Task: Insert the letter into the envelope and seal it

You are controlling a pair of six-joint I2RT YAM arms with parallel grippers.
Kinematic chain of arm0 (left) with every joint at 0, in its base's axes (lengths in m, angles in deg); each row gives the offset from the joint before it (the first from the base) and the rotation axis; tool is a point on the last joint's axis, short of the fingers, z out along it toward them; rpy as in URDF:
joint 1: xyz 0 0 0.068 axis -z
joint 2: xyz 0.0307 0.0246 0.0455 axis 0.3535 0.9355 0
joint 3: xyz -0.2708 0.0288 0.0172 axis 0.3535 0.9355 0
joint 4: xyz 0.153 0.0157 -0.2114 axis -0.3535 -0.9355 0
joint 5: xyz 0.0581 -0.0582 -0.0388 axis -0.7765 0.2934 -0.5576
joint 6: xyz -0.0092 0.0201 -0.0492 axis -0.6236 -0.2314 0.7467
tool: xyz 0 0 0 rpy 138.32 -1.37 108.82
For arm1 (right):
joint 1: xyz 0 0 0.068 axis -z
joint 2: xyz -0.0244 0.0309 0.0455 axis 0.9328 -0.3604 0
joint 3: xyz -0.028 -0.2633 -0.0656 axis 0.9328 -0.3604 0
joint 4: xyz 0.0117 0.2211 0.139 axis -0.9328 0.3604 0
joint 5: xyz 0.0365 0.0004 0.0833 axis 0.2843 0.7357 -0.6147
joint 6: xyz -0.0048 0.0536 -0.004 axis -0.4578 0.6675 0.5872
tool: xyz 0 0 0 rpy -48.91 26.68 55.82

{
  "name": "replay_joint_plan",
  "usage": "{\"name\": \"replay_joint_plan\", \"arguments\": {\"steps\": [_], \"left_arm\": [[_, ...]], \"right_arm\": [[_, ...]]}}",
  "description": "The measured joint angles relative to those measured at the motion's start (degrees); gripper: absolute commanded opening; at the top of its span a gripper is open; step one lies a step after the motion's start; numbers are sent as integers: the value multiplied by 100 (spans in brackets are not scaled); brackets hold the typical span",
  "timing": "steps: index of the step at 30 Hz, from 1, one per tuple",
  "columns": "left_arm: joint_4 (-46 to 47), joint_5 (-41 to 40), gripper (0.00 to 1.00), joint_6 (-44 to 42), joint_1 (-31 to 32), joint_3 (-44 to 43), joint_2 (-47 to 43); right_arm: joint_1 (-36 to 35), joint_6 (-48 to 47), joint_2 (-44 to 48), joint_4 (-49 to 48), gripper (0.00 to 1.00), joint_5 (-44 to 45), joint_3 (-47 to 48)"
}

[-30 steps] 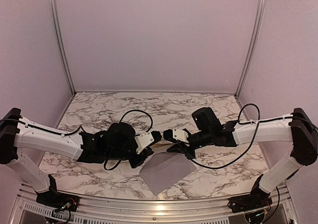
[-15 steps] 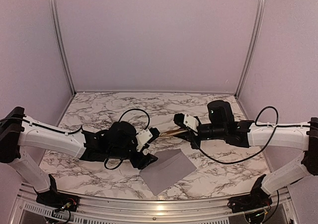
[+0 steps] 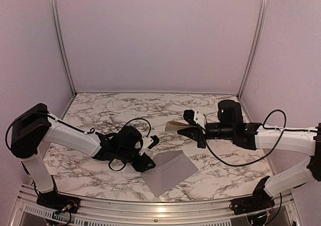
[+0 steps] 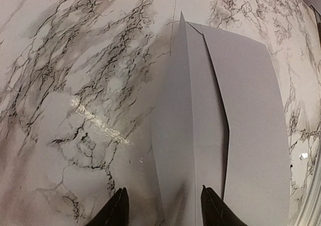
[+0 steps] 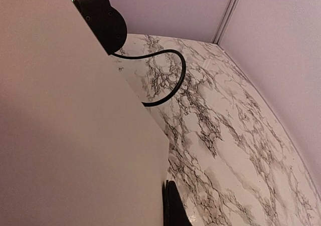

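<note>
The grey envelope (image 3: 168,171) lies flat on the marble table near the front edge, its flap open toward the left; it fills the middle of the left wrist view (image 4: 220,126). My left gripper (image 3: 149,148) is open and empty, low over the envelope's flap edge, its fingertips (image 4: 119,206) straddling the flap. My right gripper (image 3: 186,129) is shut on the cream letter (image 3: 175,125) and holds it up above the table, behind and right of the envelope. The letter covers the left of the right wrist view (image 5: 75,136), with one black finger (image 5: 173,206) against its edge.
The marble table (image 3: 125,110) is walled by lilac panels with metal posts at the back corners. A metal rail runs along the front edge. The left arm's black cable (image 5: 165,85) loops over the table beside its wrist.
The right arm has drawn back to the right and lifted the letter away from the left gripper. The left gripper has let go and dropped low toward the envelope's flap.
</note>
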Motion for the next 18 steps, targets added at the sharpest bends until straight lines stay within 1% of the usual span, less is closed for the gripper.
{"name": "replay_joint_plan", "arguments": {"steps": [2,6,9,11,15,18], "left_arm": [[9,81,51,26,-9,-70,68],[11,164,61,0,-7,-146,142],[7,76,66,-103,-7,-90,9],[-20,26,69,-256,-7,72,-402],[13,17,76,-778,37,345,-1589],[175,26,78,-1161,166,407,-2378]], "right_arm": [[0,0,-55,2,0,-31,0],[2,0,-109,11,0,-118,0],[2,2,-109,26,0,-240,2],[2,4,-109,31,0,-372,2],[2,7,-68,44,0,-745,2],[2,7,-24,52,0,-992,2]]}}
